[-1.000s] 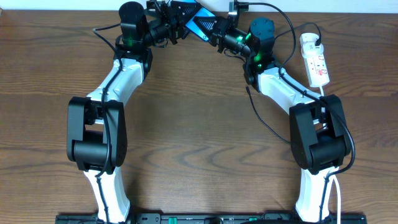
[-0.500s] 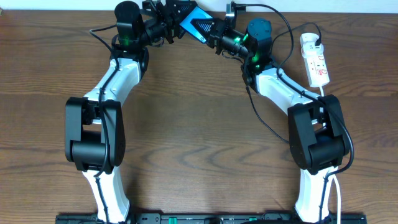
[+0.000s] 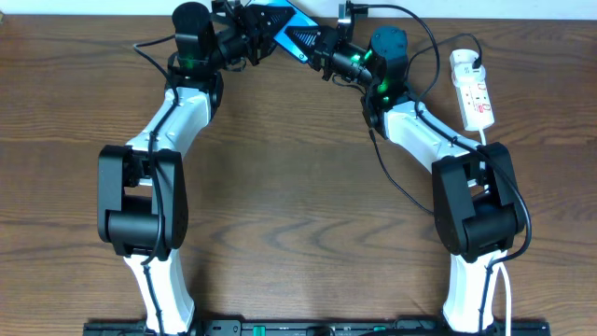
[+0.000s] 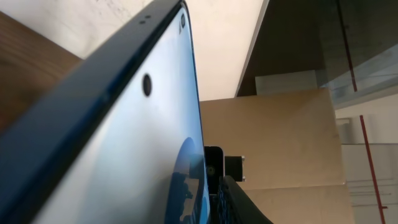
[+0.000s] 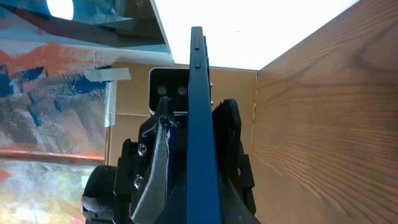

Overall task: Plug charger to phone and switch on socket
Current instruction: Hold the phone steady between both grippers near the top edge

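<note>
Overhead, I see the phone [image 3: 297,35], a slim dark-framed slab with a bright blue screen. It is lifted off the brown wooden surface [image 3: 298,187] at its far edge and spans the gap between the left tool [image 3: 254,21] and the right tool [image 3: 322,54]. I judge the two supports are there to steady it and present its port. The charger [image 3: 396,177], a long thin black cable, trails beside my right arm; I cannot find its connector tip. The socket [image 3: 474,91], a narrow white power strip with red switch markings, lies well apart at the right.

In the left wrist view, the phone [image 4: 124,143] fills the frame at a slant. I cannot tell whether this tool is clamped or loose.

In the right wrist view, the right tool [image 5: 196,109] is closed on the phone [image 5: 200,162], with a finger on each face and the thin edge toward the camera.
</note>
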`<state>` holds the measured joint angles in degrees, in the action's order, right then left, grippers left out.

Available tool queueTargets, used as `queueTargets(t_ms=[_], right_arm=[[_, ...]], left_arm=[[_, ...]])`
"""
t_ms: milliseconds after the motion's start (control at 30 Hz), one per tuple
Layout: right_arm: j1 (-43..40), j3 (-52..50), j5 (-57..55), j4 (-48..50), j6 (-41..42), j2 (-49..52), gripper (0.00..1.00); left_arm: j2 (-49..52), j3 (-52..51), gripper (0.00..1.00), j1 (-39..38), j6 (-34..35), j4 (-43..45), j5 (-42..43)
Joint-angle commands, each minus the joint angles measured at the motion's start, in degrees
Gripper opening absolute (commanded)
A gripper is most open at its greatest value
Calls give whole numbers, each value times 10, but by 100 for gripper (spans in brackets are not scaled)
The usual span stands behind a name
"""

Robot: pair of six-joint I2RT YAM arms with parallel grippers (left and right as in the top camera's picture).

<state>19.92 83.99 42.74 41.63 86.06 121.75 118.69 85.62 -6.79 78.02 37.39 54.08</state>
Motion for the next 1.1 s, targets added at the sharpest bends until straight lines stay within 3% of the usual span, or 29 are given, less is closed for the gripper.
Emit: queueTargets(t_ms=[0, 100, 233, 1067], right_arm=[[26, -15, 99, -12, -21, 12, 1], [26, -15, 99, -12, -21, 12, 1], [26, -15, 99, -12, -21, 12, 1], [26, -15, 99, -11, -21, 12, 1]], left_arm=[[-19, 18, 25, 3, 26, 17, -10], [-19, 18, 24, 3, 26, 17, -10], [-19, 18, 8, 3, 26, 17, -10], [-19, 18, 7, 3, 0, 17, -10]])
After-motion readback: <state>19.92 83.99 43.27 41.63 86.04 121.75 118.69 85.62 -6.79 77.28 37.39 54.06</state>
